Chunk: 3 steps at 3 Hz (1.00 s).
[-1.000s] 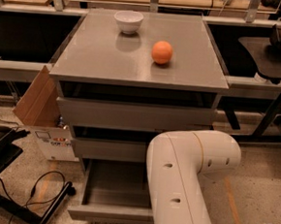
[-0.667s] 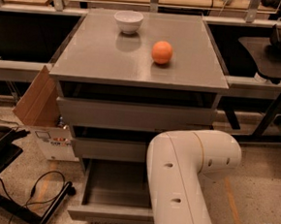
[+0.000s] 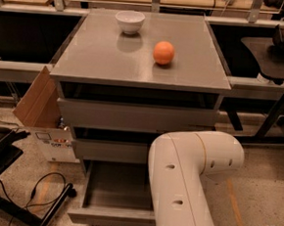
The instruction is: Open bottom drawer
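The grey cabinet [image 3: 140, 70] has three drawers. Its bottom drawer [image 3: 118, 191] stands pulled out toward me, with its plain grey inside showing and its flat front [image 3: 109, 216] low in the view. The middle drawer front [image 3: 112, 151] and the top drawer front [image 3: 132, 116] sit pushed in above it. My white arm [image 3: 186, 177] bends in front of the cabinet's right side and hides the right part of the bottom drawer. The gripper itself is hidden behind or below the arm and does not show.
A white bowl [image 3: 129, 21] and an orange [image 3: 163, 53] rest on the cabinet top. A cardboard box [image 3: 43, 122] leans against the cabinet's left side. A black stand and cable [image 3: 32, 199] lie on the floor at the left. Dark table legs [image 3: 274, 115] stand at the right.
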### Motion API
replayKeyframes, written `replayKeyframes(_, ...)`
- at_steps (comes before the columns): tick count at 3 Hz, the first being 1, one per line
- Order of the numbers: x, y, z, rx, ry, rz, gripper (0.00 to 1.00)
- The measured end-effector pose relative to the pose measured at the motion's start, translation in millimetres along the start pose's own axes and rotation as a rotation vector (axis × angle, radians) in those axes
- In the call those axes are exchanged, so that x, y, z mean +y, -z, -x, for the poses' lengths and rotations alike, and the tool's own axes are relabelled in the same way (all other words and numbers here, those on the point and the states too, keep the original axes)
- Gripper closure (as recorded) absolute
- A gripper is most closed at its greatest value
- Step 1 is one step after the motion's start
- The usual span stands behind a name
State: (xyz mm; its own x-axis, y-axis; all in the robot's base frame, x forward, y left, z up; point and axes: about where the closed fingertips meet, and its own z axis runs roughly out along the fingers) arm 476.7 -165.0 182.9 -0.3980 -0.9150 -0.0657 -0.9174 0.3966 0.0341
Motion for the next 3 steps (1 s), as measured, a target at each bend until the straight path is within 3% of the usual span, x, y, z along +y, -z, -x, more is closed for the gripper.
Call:
replayKeyframes(2,0.0,0.0,0.0,0.0,0.0,0.0,0.02)
replayKeyframes(3,0.3,-0.2,-0.1,0.0,0.0,0.001,0.0)
